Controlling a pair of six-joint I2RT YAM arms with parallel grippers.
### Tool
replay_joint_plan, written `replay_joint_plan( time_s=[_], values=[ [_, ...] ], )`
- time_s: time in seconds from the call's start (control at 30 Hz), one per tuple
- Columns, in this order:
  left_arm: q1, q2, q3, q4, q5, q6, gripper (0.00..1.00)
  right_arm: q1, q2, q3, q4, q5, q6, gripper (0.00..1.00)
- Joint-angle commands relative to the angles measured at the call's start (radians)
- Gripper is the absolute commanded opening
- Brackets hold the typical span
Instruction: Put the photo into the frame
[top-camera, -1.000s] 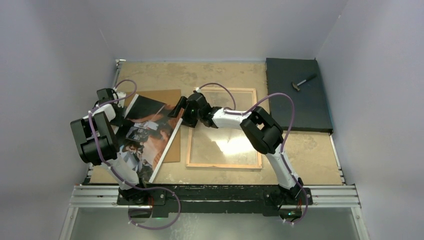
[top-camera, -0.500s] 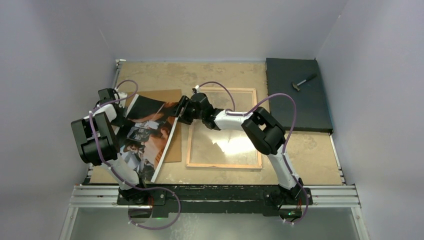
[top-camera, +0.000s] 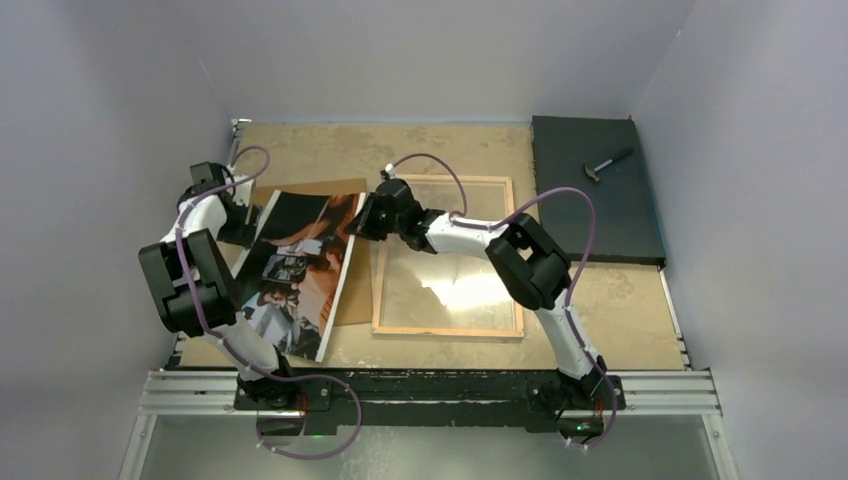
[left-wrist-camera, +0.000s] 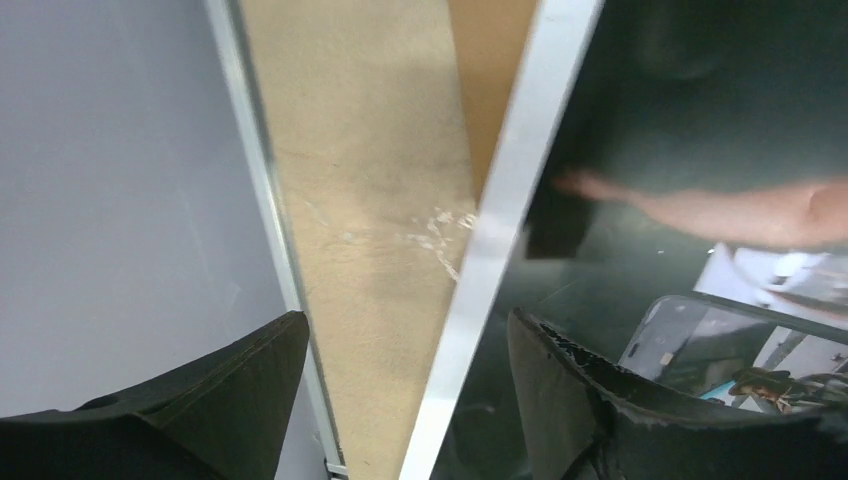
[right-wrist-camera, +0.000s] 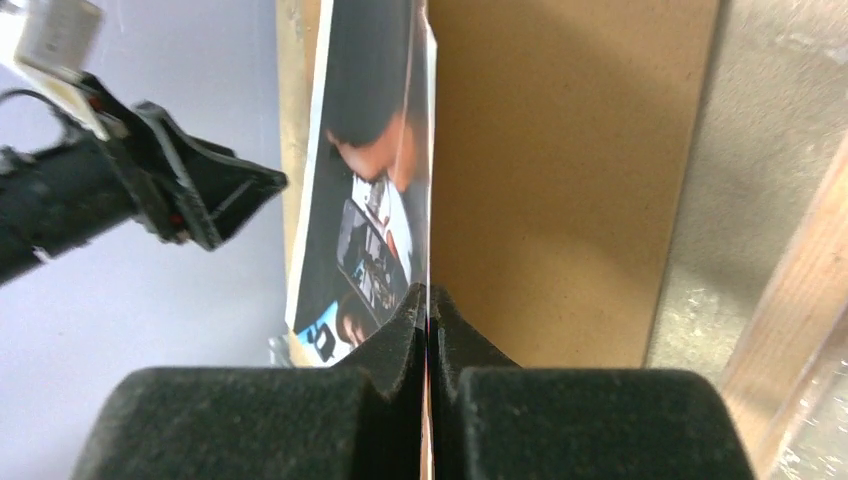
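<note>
Photo (top-camera: 300, 265) edge is clamped by right gripper (right-wrist-camera: 428, 300); frame (top-camera: 447, 330) is seen at photo's 3 o'clock; left gripper (left-wrist-camera: 405, 322) jaws are spread apart.

Photo (top-camera: 300, 262) was glossy paper with a plain white border. The board (right-wrist-camera: 560, 180) under it looked like matt brown fibreboard. Frame (top-camera: 450, 285) had bare light wood edges and a shiny clear pane. Right gripper (right-wrist-camera: 428, 300) had black pads (right-wrist-camera: 385, 345), rubbery-looking and a bit rough. Tabletop (top-camera: 420, 150) was matt, mottled tan.

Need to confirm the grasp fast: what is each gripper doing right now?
Left gripper: open, holding nothing.
Right gripper: closed, pinching the edge of the photo.
</note>
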Motion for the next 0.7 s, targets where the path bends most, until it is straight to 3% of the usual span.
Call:
replay_joint_plan(
  time_s=[0.0,0.13,0.37,0.53,0.67],
  values=[
    [-0.003,-0.063,0.159,-0.092,0.012,-0.053,0.76,-0.016,-0.172,0.098,-0.103,0.108,-0.200,0.00],
    [-0.001,-0.077,0.278,-0.177,0.034,-0.086,0.90,-0.051,-0.338,0.160,-0.192,0.199,-0.415,0.00],
    [-0.004,-0.086,0.355,-0.247,0.094,-0.124,0.96,-0.044,-0.592,0.301,-0.446,0.419,-0.847,0.00],
    [-0.010,-0.091,0.342,-0.254,0.122,-0.135,0.97,0.113,-0.725,0.213,-0.487,0.558,-1.055,0.00],
    [-0.017,-0.107,0.327,-0.257,0.124,-0.133,0.97,0.234,-0.677,0.221,-0.673,0.755,-1.036,0.00]
  ],
)
